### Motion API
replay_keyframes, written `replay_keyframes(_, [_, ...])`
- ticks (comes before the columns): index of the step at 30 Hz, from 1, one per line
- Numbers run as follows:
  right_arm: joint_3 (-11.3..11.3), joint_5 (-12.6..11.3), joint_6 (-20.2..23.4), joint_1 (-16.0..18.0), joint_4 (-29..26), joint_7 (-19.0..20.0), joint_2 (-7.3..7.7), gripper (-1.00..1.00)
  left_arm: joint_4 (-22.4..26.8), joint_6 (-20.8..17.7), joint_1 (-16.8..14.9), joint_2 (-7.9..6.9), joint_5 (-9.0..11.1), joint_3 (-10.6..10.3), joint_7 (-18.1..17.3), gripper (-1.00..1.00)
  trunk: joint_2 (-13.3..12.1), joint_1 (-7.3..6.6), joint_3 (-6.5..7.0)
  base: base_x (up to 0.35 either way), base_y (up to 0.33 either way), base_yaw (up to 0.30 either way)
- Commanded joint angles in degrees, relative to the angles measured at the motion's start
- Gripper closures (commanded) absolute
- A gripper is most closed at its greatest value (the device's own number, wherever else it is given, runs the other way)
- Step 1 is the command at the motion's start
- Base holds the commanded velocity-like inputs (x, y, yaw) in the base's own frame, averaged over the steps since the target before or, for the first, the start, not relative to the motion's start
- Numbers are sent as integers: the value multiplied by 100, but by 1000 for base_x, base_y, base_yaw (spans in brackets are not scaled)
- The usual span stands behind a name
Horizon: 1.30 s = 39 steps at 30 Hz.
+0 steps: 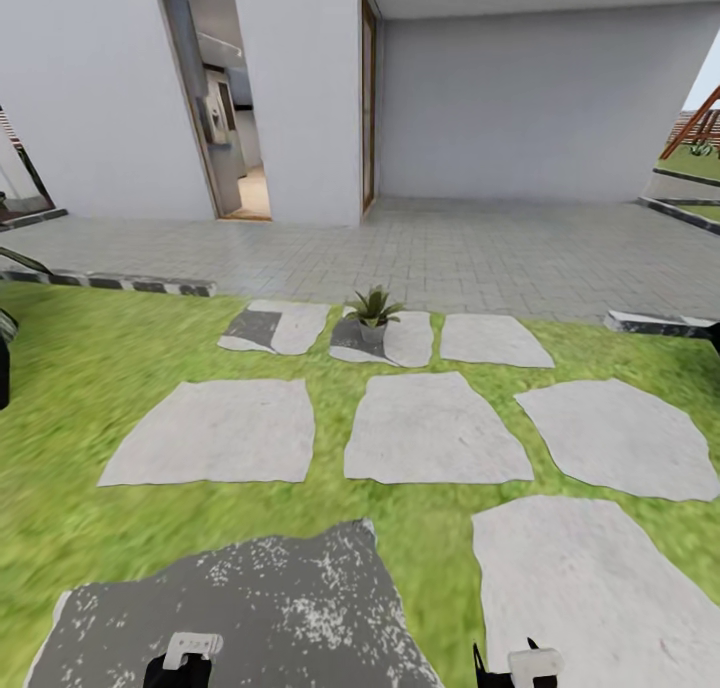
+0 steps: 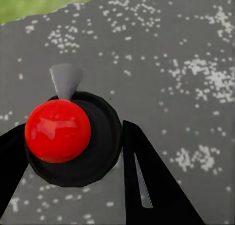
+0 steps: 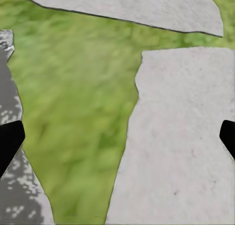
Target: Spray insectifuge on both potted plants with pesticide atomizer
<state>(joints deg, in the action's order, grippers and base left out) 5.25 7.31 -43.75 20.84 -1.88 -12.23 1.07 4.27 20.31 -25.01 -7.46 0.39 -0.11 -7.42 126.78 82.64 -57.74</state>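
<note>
Head high; wrists near stepping stones (image 1: 430, 430)

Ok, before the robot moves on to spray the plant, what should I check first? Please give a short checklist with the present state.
1. Spray bottle held by the left gripper: ok, a finger appears to sit against each side of it.
2. Nozzle aimed at the potted plant: not ok, it points over the dark speckled stone.
3. Plant close enough to spray: not ok, it stands well ahead on a far stone, with another row of stones in between.
4. White specks on its leaves: cannot tell, too small in the head view.
5. Right gripper free: ok, open, nothing between its fingers.
</note>
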Motion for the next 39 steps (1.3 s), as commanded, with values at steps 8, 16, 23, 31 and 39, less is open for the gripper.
replay_keyframes(8, [42,48,-2,7,4,-57,14,-100,-5,17,-3,-2,5,2,-23,100,2,3,-5,341,0,0])
replay_keyframes(16, [46,51,-2,3,4,-49,16,-100,-5,17,-3,-2,5,2,-16,100,2,3,-5,341,0,0])
replay_keyframes(23, [46,51,-2,3,8,-51,16,-100,-5,17,-3,-2,5,2,-17,100,2,3,-5,341,0,0])
replay_keyframes(31, [46,51,-2,2,13,-51,9,-100,-5,17,-4,-2,5,2,-21,100,2,3,-5,341,0,0])
replay_keyframes(39, [46,45,-2,3,10,-58,15,-100,-5,17,-3,-2,5,2,-17,100,2,3,-5,341,0,0])
